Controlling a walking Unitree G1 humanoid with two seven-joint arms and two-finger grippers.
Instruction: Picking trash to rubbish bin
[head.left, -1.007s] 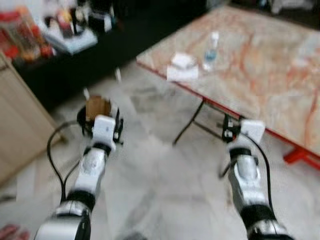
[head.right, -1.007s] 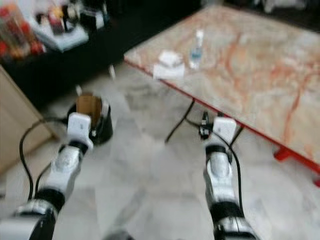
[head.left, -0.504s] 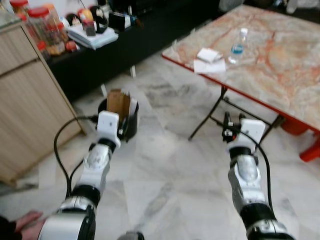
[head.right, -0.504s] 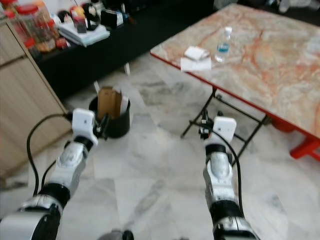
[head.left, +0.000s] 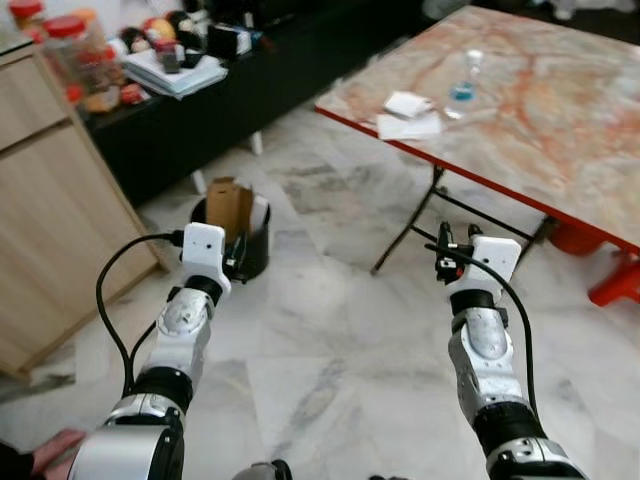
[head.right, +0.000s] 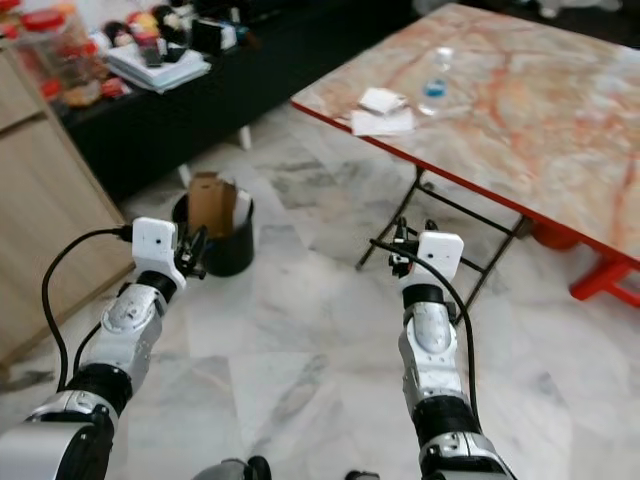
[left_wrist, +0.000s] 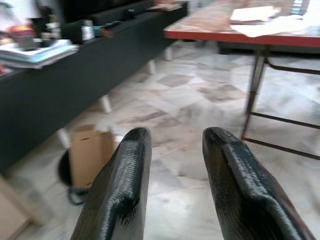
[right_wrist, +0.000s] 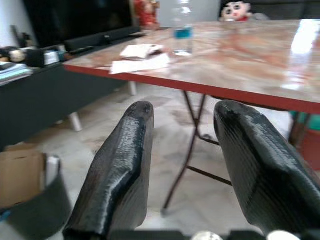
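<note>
Your left gripper (left_wrist: 172, 137) is spread apart with nothing between its fingers (left_wrist: 131, 170), held out over the marble floor (head.left: 330, 340) just short of the rubbish bin (head.left: 248, 250). That bin is a low black tub standing on the floor before the dark cabinet (head.left: 250, 95), with a brown cardboard box (head.left: 229, 205) upright inside it and something pale tucked beside the box. Your right gripper (right_wrist: 182, 112) is likewise parted and empty, raised over the floor near the red-edged front of the marble-topped table (head.left: 560, 120), in line with its black folding legs (head.left: 420, 215). On the tabletop, near the corner closest to the bin, lie white crumpled papers (head.left: 410, 115), one piece on top of another flatter sheet, and just beside them stands a clear plastic bottle (head.left: 463, 85) with a blue label, upright. Both grippers are well apart from these things. On the dark cabinet you can see a stack of papers (head.left: 175, 70) and several small items, too blurred to name. To your left stands a light wooden cupboard (head.left: 50, 190) with red-lidded jars (head.left: 70, 50) behind it on the dark cabinet. A person's hand (head.left: 45, 450) shows at the lower left corner, low on the floor side.
</note>
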